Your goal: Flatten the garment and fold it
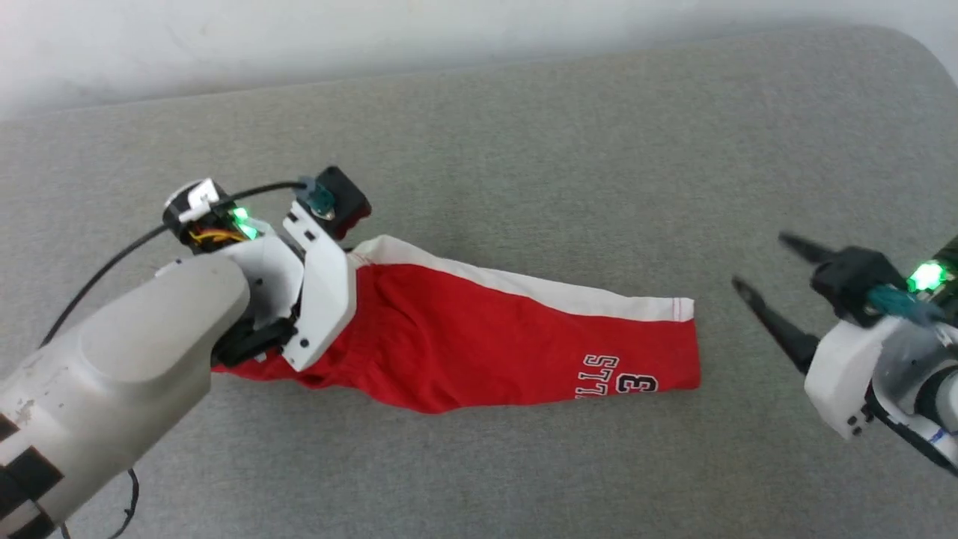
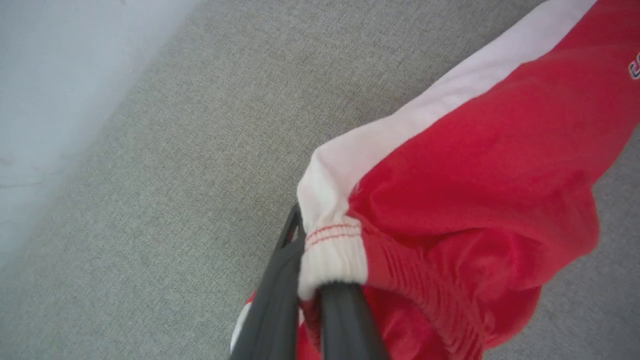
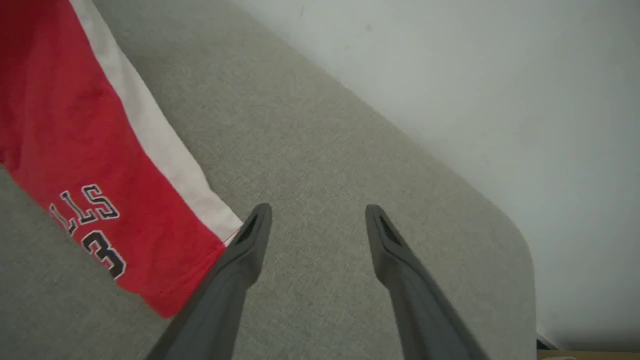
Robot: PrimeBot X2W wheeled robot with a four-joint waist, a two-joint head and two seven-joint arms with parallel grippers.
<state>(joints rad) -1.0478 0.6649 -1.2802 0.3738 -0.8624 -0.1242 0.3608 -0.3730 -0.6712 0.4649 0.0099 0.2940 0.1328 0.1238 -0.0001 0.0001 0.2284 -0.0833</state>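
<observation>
Head view: left tool (image 2: 311,272) pinches garment (image 1: 464,337) edge; right tool (image 1: 760,260) spread over bare grey surface (image 1: 524,150) beyond it.

Left hand (image 2: 314,265): both dark fingers (image 2: 272,310) pressed together, pinching the gathered white waistband (image 2: 332,252) at one corner of the garment (image 2: 475,175). Red fabric bunches in folds beside the grip. A white stripe (image 2: 410,125) runs to the upper right. Part of a printed logo (image 2: 635,67) sits at the right edge. Grey cloth-covered counter (image 2: 200,175) beneath; pale wall (image 2: 50,75) at upper left.
</observation>
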